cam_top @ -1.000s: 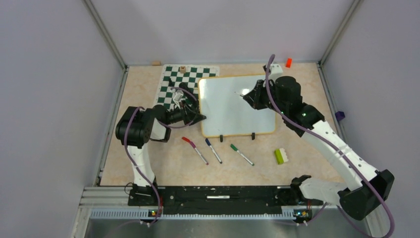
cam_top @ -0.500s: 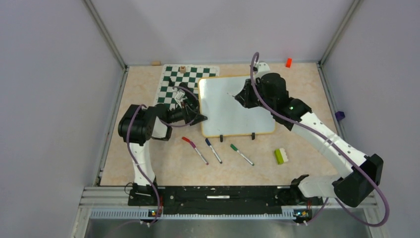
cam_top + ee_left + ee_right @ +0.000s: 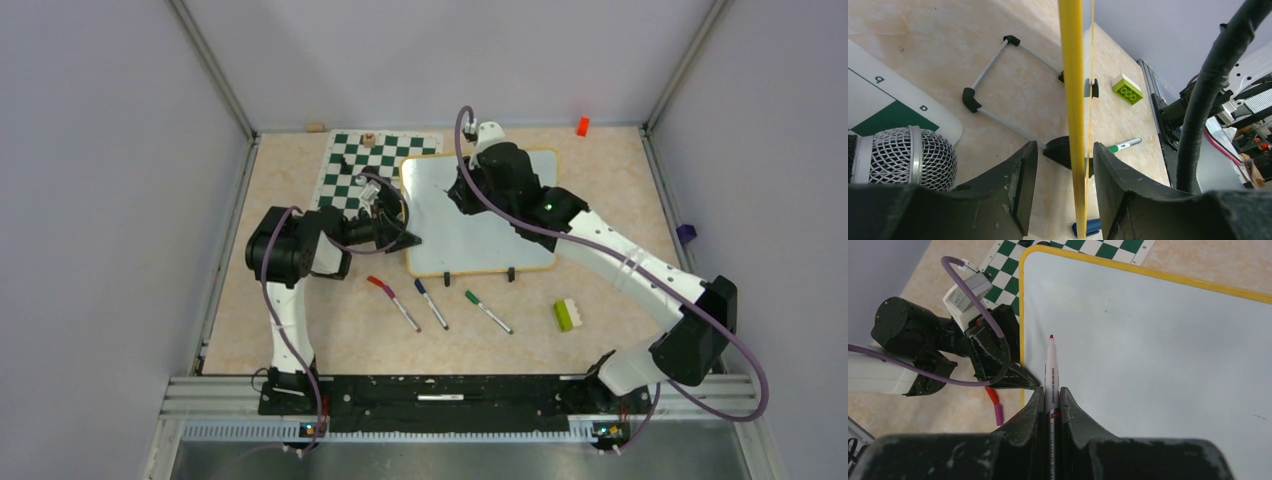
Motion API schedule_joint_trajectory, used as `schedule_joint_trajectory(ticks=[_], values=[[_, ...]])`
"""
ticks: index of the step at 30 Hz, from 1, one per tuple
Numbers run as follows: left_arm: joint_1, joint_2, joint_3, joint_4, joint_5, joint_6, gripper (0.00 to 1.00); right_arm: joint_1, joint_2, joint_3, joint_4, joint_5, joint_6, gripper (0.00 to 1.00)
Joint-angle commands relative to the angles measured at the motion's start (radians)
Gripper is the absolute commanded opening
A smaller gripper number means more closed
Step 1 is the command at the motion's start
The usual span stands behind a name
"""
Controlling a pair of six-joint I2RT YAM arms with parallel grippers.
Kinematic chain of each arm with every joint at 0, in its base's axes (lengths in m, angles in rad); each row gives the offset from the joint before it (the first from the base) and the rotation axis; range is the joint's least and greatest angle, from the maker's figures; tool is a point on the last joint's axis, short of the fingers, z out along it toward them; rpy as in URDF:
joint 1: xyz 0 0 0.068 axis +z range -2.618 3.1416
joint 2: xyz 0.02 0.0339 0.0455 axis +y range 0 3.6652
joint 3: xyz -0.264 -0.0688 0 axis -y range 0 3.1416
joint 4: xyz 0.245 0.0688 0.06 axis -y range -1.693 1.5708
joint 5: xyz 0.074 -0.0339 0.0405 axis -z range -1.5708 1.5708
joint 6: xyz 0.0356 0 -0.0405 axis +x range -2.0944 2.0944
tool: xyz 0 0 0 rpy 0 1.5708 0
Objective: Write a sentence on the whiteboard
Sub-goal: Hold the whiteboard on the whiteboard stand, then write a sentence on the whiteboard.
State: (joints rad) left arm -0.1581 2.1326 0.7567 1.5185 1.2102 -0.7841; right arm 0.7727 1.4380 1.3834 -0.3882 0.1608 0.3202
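Note:
The whiteboard (image 3: 480, 225) lies at mid-table, glossy white with a yellow rim; no red words show on it. My left gripper (image 3: 403, 238) is open at the board's near-left corner. In the left wrist view its jaws (image 3: 1064, 150) straddle the yellow rim (image 3: 1071, 90), with a gap on the left side. My right gripper (image 3: 458, 195) hovers over the board's upper left, shut on a red marker (image 3: 1051, 365). The marker's red tip points at the board (image 3: 1158, 350) near its left edge.
A green-and-white chessboard mat (image 3: 350, 170) with pieces lies left of the board. Three markers, red-capped (image 3: 392, 300), blue (image 3: 431, 303) and green (image 3: 488, 311), lie in front. A green brick (image 3: 568, 315) sits at the right, an orange block (image 3: 582, 126) at the back.
My right arm has swung left across the board with the marker, from the upper right to the upper left. My left gripper stays at the board's left edge.

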Motion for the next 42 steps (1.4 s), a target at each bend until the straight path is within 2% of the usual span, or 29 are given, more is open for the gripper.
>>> schedule_joint_trajectory(ticks=[1, 4, 7, 9, 12, 42], values=[[-0.003, 0.018, 0.033, 0.100, 0.055, 0.004, 0.49, 0.011, 0.006, 0.070, 0.032, 0.028, -0.023, 0.00], [-0.003, 0.022, 0.042, 0.100, 0.071, 0.002, 0.46, 0.014, 0.009, 0.071, 0.030, 0.041, -0.030, 0.00], [-0.003, 0.024, 0.042, 0.100, 0.073, 0.005, 0.36, 0.021, 0.011, 0.072, 0.022, 0.067, -0.037, 0.00], [-0.003, 0.023, 0.041, 0.100, 0.074, 0.007, 0.18, 0.027, 0.016, 0.075, 0.020, 0.079, -0.042, 0.00], [-0.003, 0.028, 0.046, 0.100, 0.083, 0.010, 0.00, 0.041, 0.036, 0.097, 0.022, 0.100, -0.048, 0.00], [-0.006, 0.024, 0.005, 0.099, 0.045, -0.005, 0.00, 0.106, 0.302, 0.352, -0.029, 0.258, -0.099, 0.00]])
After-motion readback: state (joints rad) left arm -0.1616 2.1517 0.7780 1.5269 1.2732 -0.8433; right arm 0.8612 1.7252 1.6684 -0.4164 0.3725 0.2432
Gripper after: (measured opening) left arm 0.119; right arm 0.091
